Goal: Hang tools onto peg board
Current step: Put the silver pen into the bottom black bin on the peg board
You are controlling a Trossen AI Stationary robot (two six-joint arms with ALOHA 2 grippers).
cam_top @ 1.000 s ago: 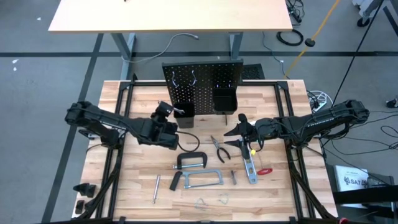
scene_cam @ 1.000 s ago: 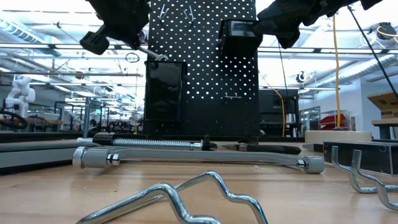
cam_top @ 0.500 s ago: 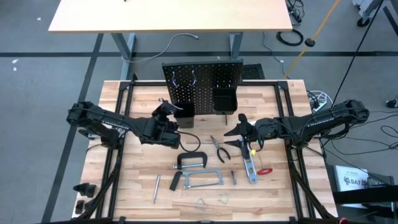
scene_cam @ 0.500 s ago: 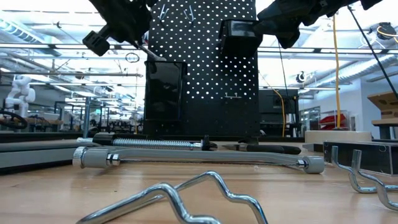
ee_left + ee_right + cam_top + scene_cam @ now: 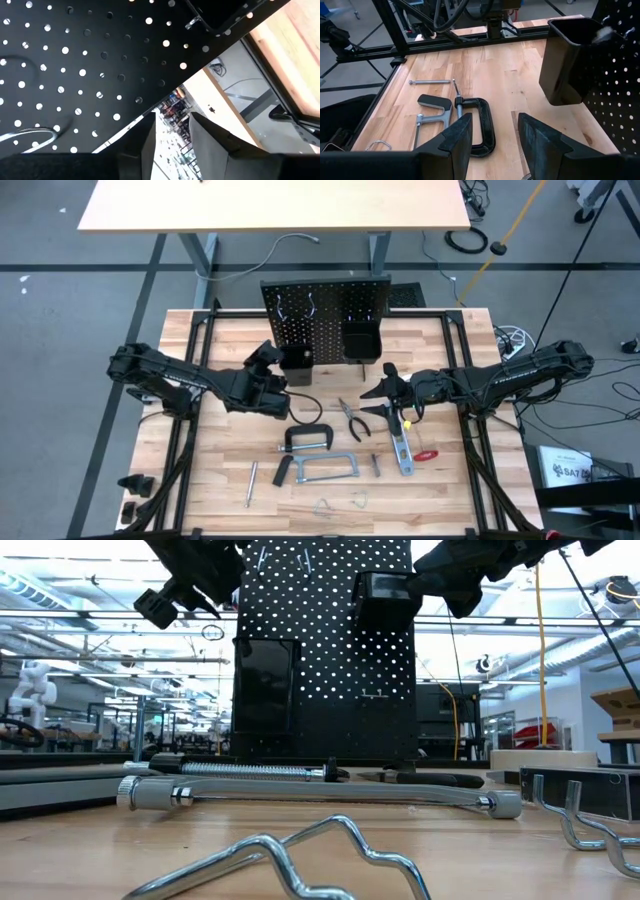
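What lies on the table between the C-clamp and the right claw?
The pliers lie between the C-clamp and the right claw, as the high view shows.

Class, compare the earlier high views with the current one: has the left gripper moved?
Yes. The left gripper has pulled slightly back from the left bin on the peg board, and the silver tool it held there is gone.

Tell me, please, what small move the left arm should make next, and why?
Probably draw the left pincer back from the left bin of the peg board and turn toward the table. Its fingers stand apart with nothing between them, while the C-clamp, hacksaw and pliers lie unhung. The right pincer waits.
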